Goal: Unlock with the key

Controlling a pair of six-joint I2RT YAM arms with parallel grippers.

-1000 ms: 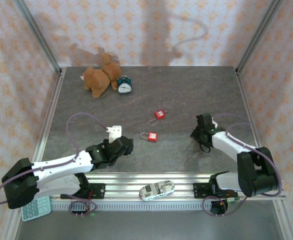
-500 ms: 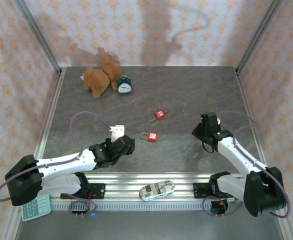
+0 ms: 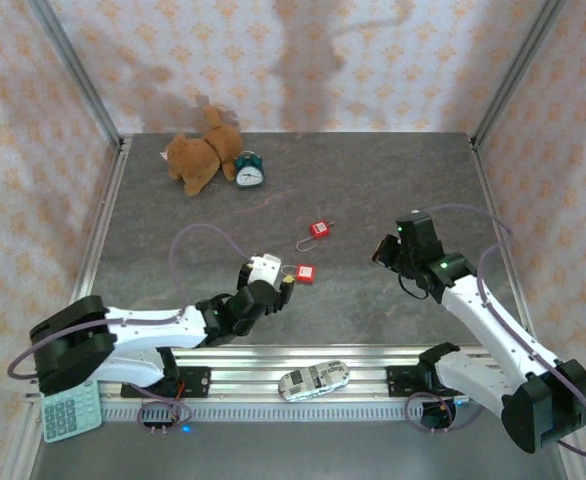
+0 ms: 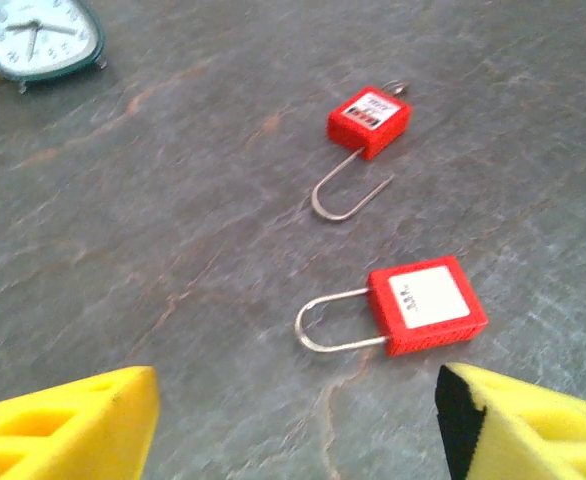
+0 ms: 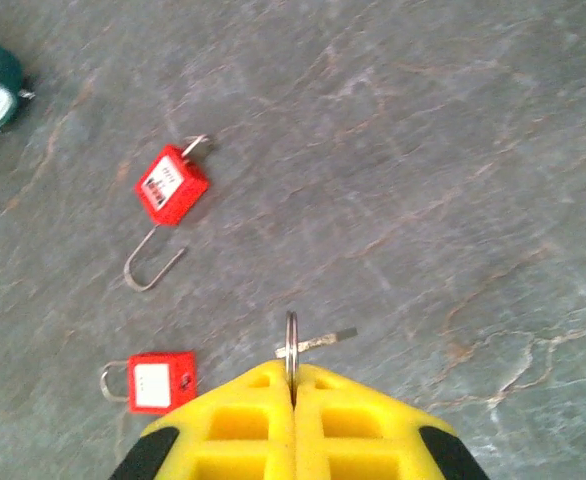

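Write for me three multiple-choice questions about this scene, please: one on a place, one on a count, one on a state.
1. Where on the table does the alarm clock stand?
A) far left, beside the plush toy
B) in the middle
C) in the near right corner

2. How many red padlocks lie there?
A) one
B) two
C) four

3. What is the right gripper doing?
A) its jaws stand wide open
B) its jaws pinch a key ring
C) its jaws clamp a padlock

Answers: 1 A, the clock stands next to the toy. 2 B, one has a closed shackle and one an open shackle. 3 B, the ring sticks out between the shut jaws.
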